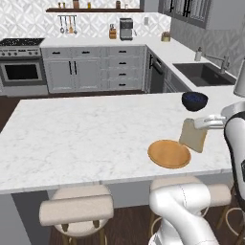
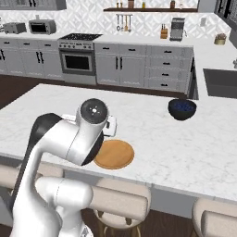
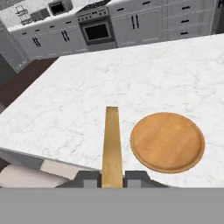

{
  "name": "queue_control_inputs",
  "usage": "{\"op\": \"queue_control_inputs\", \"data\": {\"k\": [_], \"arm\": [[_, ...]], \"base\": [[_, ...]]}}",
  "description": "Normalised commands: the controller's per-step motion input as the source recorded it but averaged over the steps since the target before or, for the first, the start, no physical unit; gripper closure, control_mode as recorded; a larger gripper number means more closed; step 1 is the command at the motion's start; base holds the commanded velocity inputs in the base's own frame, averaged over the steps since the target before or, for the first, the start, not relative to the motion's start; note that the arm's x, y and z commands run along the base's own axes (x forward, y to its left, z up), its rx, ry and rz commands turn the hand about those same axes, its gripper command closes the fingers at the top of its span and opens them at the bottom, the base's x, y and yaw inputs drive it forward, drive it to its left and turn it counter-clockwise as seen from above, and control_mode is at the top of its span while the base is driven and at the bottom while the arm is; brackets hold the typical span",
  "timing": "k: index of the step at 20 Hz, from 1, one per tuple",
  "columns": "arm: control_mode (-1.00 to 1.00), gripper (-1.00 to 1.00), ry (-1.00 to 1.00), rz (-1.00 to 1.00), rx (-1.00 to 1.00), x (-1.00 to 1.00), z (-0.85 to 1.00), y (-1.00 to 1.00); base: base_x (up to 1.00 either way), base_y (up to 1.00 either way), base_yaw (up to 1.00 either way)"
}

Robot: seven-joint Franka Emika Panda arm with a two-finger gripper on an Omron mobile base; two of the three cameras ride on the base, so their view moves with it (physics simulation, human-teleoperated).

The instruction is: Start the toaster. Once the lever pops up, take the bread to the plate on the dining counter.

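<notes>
My gripper (image 1: 203,123) is shut on the bread (image 1: 194,135), a pale slice with a tan crust that hangs upright just above the dining counter (image 1: 72,134). The hand view shows the bread (image 3: 112,144) edge-on, rising from between the fingertips of the gripper (image 3: 112,177). The round orange-brown plate (image 3: 167,141) lies flat to its right there, a short gap away. From the left base camera the plate (image 1: 169,153) sits just left of and below the slice, near the counter's front edge. The toaster (image 2: 14,28) stands far off on the back worktop.
A dark blue bowl (image 1: 194,100) rests on the dining counter behind the plate. Padded stools (image 1: 76,210) line the near side below the counter's edge. Grey cabinets, an oven (image 2: 77,61) and a sink (image 1: 206,74) lie beyond. Bare marble stretches left of the plate.
</notes>
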Motion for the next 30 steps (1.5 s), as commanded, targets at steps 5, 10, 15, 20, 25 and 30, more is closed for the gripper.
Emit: {"op": "queue_control_inputs", "data": {"k": [5, 10, 15, 20, 25, 30], "arm": [[-1.00, 1.00, 0.10, 0.10, 0.02, 0.95, -0.59, -0.07], [-1.00, 1.00, 0.00, 0.04, 0.01, 0.71, -0.76, -0.12], [-1.00, 1.00, 0.03, 0.02, 0.02, 0.42, -0.53, 0.00], [-1.00, 1.00, 0.07, 0.01, 0.05, 0.34, -0.39, -0.07], [-1.00, 1.00, 0.10, 0.05, 0.05, 0.20, -0.31, -0.27], [-1.00, 1.00, 0.01, 0.06, 0.00, 0.17, -0.27, -0.23]], "base": [[0.00, 0.00, 0.00], [0.00, 0.00, 0.00], [0.00, 0.00, 0.00], [0.00, 0.00, 0.00], [0.00, 0.00, 0.00], [0.00, 0.00, 0.00]]}}
